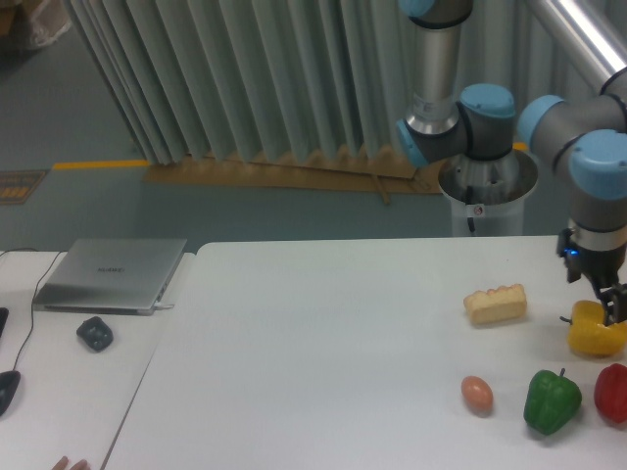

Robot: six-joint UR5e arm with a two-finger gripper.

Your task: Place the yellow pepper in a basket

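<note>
Camera: gripper (pixel 609 305) sat directly over yellow pepper (pixel 594 330), near the table's (pixel 323 343) right edge.
Finger spacing could not be told; green pepper (pixel 552 400) lay nearer the front.

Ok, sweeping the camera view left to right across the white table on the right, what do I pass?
Egg → bread piece → green pepper → yellow pepper, with the gripper still well above it → red pepper at the frame's right edge.
</note>
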